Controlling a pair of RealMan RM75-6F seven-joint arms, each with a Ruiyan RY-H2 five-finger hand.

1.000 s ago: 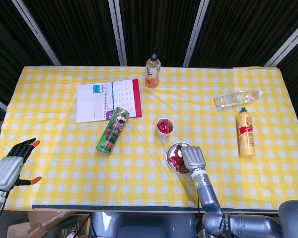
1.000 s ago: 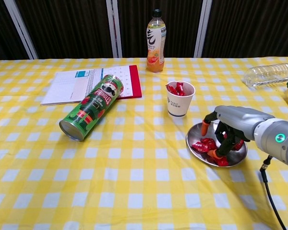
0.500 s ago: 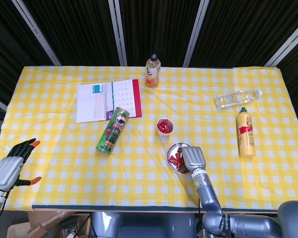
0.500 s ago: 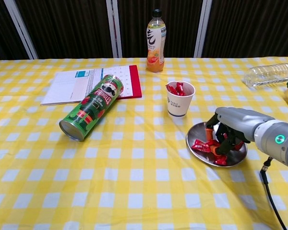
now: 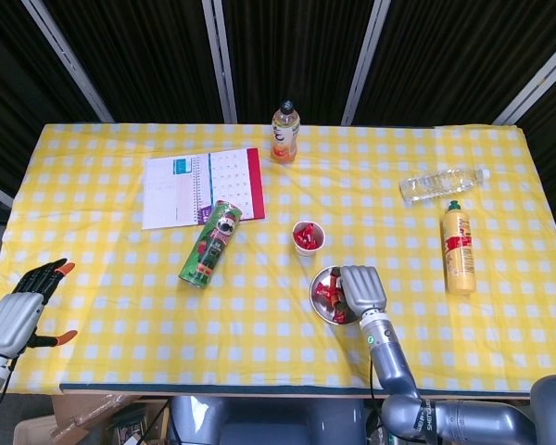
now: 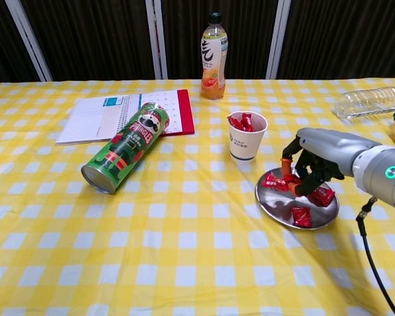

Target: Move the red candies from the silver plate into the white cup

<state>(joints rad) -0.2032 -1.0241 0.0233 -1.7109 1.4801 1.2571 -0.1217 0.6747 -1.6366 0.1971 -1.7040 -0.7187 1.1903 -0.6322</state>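
The task looks partly done: the small white paper cup [image 6: 247, 137], just off the plate's rim at about eleven o'clock in the chest view, already holds several red wrapped candies [image 6: 242, 121], while the round silver metal plate [image 6: 280, 209] still carries a few more, one loose at its near side [image 6: 301, 215], one at its left edge [image 6: 274, 183] and one under the hand [image 6: 322, 196]. The grey right hand [image 6: 311, 166] hangs over the far half of the plate with fingers curled downward, and its orange fingertips [image 6: 293, 189] seem to pinch a red candy lifted slightly off the metal, though I cannot tell for sure that the grip is firm. What is left, then, is carrying this piece to the cup and fetching the remainder. The left hand [image 5: 20, 311] waits well away at the table's eight o'clock corner in the head view, fingers spread and holding nothing. The surface is a yellow-and-white checked tablecloth [image 5: 120, 269] bearing a green crisp tube lying on its side [image 5: 209, 245], an open spiral notebook with a red cover [image 5: 202, 187], an orange drink bottle [image 5: 284, 132], a clear water bottle lying flat [image 5: 442, 182] and a yellow squeeze bottle [image 5: 458, 247]; behind it hang dark curtains with pale upright bars [image 6: 155, 36]
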